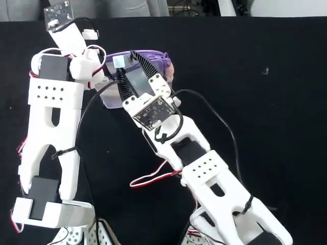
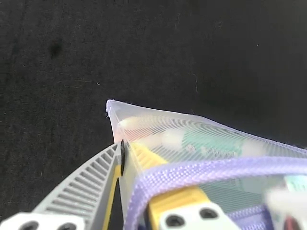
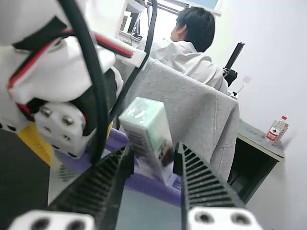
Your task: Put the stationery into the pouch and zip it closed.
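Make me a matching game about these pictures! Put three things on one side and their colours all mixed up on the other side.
Things:
1. pouch
2. small box
3. table

Colours:
A. black all over
B. see-through mesh with a purple zip edge
C. green and white, between the fingers of the right gripper

Pairs: 1-B, 2-C, 3-A.
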